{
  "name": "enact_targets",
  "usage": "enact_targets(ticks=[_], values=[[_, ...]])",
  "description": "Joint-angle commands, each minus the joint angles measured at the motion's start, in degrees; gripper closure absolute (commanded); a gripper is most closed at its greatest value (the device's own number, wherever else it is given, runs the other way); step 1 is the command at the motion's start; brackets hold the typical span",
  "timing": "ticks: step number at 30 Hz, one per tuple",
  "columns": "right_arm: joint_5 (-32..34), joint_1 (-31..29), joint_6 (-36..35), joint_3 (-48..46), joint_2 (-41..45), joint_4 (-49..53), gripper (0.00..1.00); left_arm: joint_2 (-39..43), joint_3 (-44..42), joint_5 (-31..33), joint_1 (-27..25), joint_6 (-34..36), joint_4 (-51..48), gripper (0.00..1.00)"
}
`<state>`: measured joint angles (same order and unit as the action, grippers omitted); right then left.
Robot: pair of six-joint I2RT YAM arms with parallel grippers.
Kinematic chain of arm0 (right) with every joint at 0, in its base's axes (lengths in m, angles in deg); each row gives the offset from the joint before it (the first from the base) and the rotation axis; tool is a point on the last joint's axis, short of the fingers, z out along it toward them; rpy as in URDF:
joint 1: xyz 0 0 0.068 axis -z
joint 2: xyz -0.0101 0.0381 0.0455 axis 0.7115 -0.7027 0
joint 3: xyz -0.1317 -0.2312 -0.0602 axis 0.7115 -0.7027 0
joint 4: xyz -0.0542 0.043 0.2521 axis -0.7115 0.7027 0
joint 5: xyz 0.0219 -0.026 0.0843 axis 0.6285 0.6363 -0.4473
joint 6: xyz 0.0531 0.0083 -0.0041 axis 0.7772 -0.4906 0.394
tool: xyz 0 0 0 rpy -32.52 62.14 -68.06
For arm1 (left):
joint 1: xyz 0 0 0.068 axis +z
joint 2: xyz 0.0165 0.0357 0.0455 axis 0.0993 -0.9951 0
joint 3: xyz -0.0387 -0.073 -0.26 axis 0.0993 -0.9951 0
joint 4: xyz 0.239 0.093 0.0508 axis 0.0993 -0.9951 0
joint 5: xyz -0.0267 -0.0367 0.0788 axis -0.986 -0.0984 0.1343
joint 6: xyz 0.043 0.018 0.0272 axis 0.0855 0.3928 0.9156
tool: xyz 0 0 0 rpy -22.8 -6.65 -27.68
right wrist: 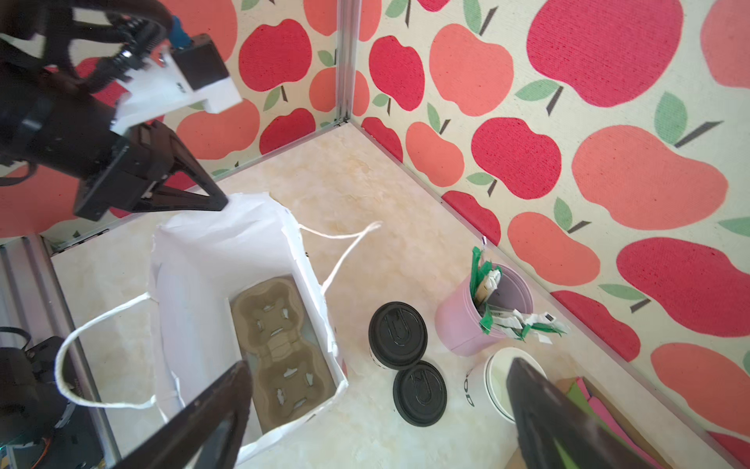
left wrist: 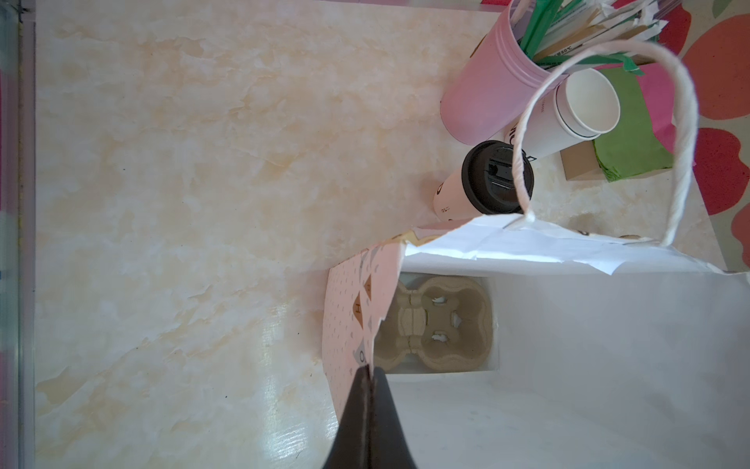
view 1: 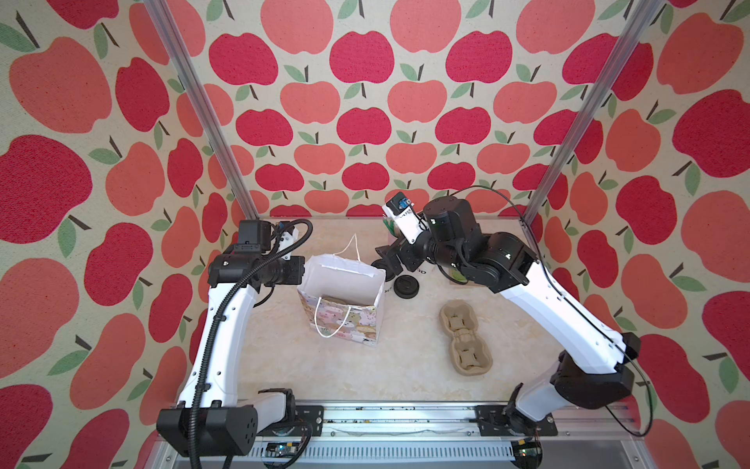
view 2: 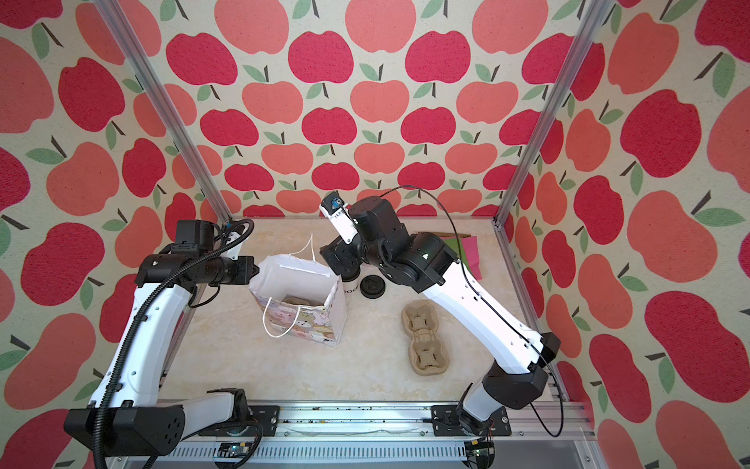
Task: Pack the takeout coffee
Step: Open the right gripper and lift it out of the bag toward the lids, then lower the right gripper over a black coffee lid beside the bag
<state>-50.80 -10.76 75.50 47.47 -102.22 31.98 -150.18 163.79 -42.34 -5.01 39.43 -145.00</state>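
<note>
We saw the takeout coffee (right wrist: pixel 397 335) standing upright on the tabletop (view 1: pixel 365 373), with its long axis vertical and its black sip lid facing up. It stood just right of the gift bag (view 1: pixel 345 325), by the bag's far right corner. In both top views the right gripper (right wrist: pixel 379 364) hung over it and hid most of it.

That gripper's jaws were spread wide and held nothing. In the right wrist view the lid sat between the lines of the 2 fingers, just ahead of their tips. We judged that the cup lay straight along the gripper's reach, and that the right arm was by far the nearer one.

A loose black lid (right wrist: pixel 420 393) lay flat just beside the cup on its right, where we thought a finger could catch it. The pink stirrer holder (right wrist: pixel 483 320) stood on the cup's far side, with open paper cups (right wrist: pixel 501 377) further right.

The left gripper (left wrist: pixel 368 375) was closed on the bag's left rim, with the mouth standing open. A 2-cup pulp carrier (right wrist: pixel 284 349) lay on the bag's floor with both wells empty. A spare carrier (view 1: pixel 466 339) lay on the tabletop near the front right, well apart.
</note>
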Motion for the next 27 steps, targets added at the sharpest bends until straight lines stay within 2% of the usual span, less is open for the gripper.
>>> enact_targets(ticks=[1,8,16,27], values=[[0.7,3.1,3.8,-4.2,0.9,-1.5,0.01,2.0,-1.3,1.7,1.7,-2.3,-0.8,1.00],[-0.7,7.2,4.9,-4.0,-4.4,5.6,0.01,5.0,-4.9,2.9,5.4,-5.8,1.5,1.00],[-4.6,7.9,3.3,1.2,-14.5,10.5,0.01,7.4,-7.1,2.7,8.9,-7.1,3.7,1.00],[-6.6,8.5,1.9,10.2,-27.1,14.3,0.01,9.6,-7.3,1.8,10.0,-7.2,5.5,1.00]])
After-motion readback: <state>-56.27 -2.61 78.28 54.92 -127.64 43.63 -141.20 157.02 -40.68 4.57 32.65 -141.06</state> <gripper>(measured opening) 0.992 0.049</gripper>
